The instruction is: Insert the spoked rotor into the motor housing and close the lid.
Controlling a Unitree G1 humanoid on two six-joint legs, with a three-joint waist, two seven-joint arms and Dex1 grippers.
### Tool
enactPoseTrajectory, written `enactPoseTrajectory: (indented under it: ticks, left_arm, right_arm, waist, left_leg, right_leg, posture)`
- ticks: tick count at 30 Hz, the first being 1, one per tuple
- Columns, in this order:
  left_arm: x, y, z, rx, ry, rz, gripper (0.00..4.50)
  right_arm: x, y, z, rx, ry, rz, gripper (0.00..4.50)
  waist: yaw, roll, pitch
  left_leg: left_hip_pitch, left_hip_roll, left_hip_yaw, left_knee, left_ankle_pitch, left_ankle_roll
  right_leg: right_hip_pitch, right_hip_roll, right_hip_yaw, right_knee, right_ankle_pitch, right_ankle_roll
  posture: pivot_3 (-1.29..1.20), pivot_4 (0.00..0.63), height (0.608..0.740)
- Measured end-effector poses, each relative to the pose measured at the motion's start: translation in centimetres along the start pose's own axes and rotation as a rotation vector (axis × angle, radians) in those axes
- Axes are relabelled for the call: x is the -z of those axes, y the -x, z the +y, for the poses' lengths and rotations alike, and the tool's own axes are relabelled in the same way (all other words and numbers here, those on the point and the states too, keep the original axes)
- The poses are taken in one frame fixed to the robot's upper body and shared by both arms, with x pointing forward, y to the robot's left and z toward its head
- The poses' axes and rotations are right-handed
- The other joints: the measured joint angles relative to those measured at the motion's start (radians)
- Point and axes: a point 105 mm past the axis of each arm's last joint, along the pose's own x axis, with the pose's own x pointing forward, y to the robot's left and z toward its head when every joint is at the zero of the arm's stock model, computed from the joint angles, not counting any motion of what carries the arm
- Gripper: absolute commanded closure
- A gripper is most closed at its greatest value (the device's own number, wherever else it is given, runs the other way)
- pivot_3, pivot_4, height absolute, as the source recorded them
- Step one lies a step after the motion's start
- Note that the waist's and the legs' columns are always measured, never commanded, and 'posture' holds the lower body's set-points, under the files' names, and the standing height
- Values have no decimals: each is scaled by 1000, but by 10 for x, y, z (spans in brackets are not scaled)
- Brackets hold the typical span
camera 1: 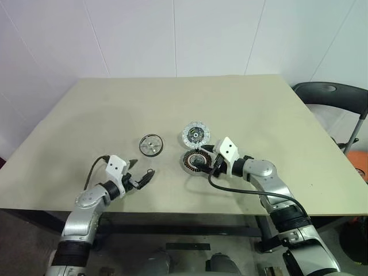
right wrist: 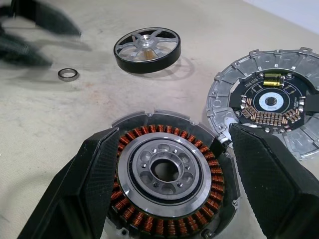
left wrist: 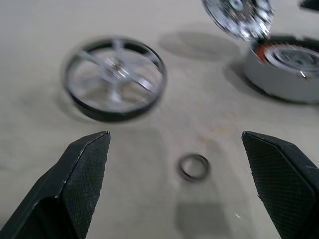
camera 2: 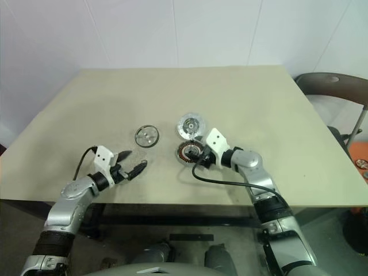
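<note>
The spoked rotor lies flat on the table, a dark-rimmed silvery wheel, also in the left wrist view. My left gripper hovers open just short of it, fingers wide apart with nothing between them. To the right lies the motor housing, its copper windings facing up. My right gripper straddles it, and both fingers hover open above it. The lid lies just beyond the housing and touches its rim, circuit side up.
A small loose metal ring lies on the table under my open left fingers. The beige table stretches away behind the parts. A dark chair stands at the right, off the table.
</note>
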Motion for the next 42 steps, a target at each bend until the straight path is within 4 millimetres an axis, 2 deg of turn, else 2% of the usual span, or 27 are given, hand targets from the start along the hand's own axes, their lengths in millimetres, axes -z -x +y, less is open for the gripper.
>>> enactPoseTrajectory:
  ticks: [2, 10, 24, 27, 36, 42]
  left_arm:
    - [8, 1, 2, 0, -6, 20, 0]
    - [8, -8, 9, -2, -89, 31, 0]
    - [5, -24, 11, -27, -95, 21, 0]
    - [5, -25, 11, -17, -95, 25, 610]
    - [6, -25, 12, -19, -96, 35, 3558]
    - [5, -25, 11, -16, -94, 41, 3558]
  right_arm:
    - [0, 0, 1, 0, 1, -2, 823]
    - [-4, 0, 1, 7, 2, -4, 823]
    - [-4, 0, 0, 15, -5, 0, 823]
    - [-4, 0, 0, 17, -5, 0, 781]
    - [-4, 0, 0, 19, -5, 0, 781]
    - [-4, 2, -2, 18, -48, -12, 781]
  waist:
    - [2, 0, 0]
    - [4, -1, -2]
    - [26, -1, -2]
    - [28, -1, -2]
    - [27, -1, -2]
    - [27, -1, -3]
  left_leg:
    - [0, 0, 0, 0, 0, 0]
    - [2, 2, 0, 3, 0, -1]
    - [2, 5, 0, 3, 2, -4]
    - [2, 5, 0, 3, 2, -4]
    - [2, 5, 0, 3, 2, -4]
    - [2, 5, 0, 3, 2, -4]
  right_leg:
    - [0, 0, 0, 0, 0, 0]
    - [1, 1, 0, 3, 1, 0]
    - [1, 6, 1, 3, 4, -2]
    - [0, 6, 1, 3, 4, -2]
    - [0, 6, 1, 3, 4, -2]
    - [0, 6, 1, 3, 4, -2]
  posture:
    - [0, 0, 740]
    - [0, 0, 740]
    - [0, 0, 740]
    - [0, 0, 740]
    - [0, 0, 740]
    - [0, 0, 740]
